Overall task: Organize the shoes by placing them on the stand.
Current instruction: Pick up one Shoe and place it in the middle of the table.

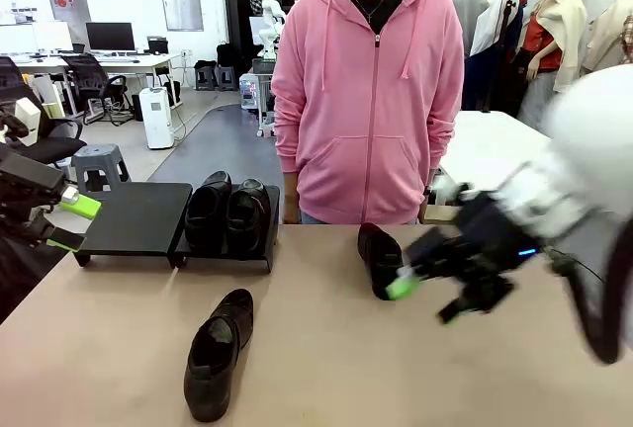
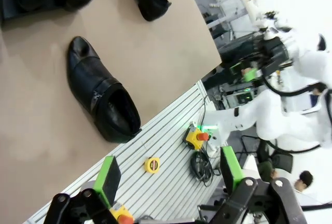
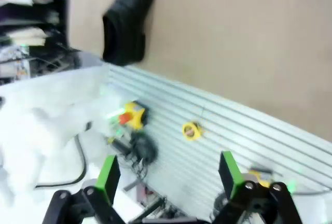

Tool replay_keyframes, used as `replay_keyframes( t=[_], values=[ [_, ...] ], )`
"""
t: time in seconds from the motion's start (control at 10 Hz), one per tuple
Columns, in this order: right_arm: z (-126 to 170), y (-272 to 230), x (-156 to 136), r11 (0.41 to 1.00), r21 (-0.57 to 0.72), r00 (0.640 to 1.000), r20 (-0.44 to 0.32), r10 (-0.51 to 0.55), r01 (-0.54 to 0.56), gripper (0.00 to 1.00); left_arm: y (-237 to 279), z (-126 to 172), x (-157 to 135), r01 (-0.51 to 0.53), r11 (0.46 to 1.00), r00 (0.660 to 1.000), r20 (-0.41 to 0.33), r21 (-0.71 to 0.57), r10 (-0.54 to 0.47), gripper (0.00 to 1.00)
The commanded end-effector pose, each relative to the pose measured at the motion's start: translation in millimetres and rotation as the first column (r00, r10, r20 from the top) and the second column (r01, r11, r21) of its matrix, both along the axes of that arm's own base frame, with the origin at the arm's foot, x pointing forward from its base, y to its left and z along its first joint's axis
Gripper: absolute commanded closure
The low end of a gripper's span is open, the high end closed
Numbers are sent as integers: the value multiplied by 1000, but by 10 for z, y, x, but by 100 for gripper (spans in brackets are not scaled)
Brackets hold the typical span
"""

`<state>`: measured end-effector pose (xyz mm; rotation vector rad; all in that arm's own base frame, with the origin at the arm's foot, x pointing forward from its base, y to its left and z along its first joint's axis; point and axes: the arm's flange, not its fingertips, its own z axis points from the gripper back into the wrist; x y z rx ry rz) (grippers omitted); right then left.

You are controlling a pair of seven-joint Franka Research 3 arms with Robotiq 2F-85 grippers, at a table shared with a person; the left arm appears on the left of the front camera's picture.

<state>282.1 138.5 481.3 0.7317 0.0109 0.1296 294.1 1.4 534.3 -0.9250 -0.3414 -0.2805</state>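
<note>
Two black shoes [image 1: 227,212] sit side by side on the right platform of the stand [image 1: 223,257]; the left platform [image 1: 138,214] is bare. A third shoe [image 1: 220,353] lies on the table near the front, seen from the left wrist as [image 2: 101,97]. A fourth shoe [image 1: 379,257] lies near the far edge in front of the person, and my right gripper [image 1: 425,298] hovers open and blurred just right of it, holding nothing. At the far left, beside the bare platform, my left gripper [image 1: 67,221] stands open and empty. In the right wrist view a blurred shoe [image 3: 127,22] lies at the table's edge.
A person in a pink hoodie [image 1: 366,101] stands at the far side of the table. Below the table's near edge, a ribbed metal rail [image 2: 171,146] carries a yellow tape measure [image 2: 151,165] and a yellow box with a red button [image 2: 197,137]. My right arm [image 2: 290,79] shows beyond it.
</note>
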Motion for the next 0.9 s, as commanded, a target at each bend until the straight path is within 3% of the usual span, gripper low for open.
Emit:
replay_keyframes(
  t=[0.0, 0.1, 0.2, 0.5, 0.6, 0.8],
  values=[
    [-174, -1127, -320, 982, 166, 995, -68, -78, 89, 0, -1, 20, 0, 3, 1000, 1000, 0, -18, -3, 0],
    [-293, -1505, -487, 948, 306, 997, -10, -82, 82, 0, -1, 20, 0, 3, 1000, 1000, 0, -18, -3, 0],
    [-398, -1673, -594, 924, 368, 994, -2, -113, 105, 0, -1, 20, 0, 3, 1000, 1000, 0, -18, -3, 0],
    [-583, -1691, -706, 924, 358, 981, 84, -176, 135, 0, -1, 20, 0, 3, 1000, 1000, 0, -18, -3, 0],
    [38, -2185, -327, 911, 390, 988, 16, -151, 133, 0, -1, 20, 0, 3, 1000, 1000, 0, -18, -3, 0],
    [38, -2185, -327, 911, 390, 988, 16, -151, 133, 0, -1, 20, 0, 3, 1000, 1000, 0, -18, -3, 0]
  ],
)
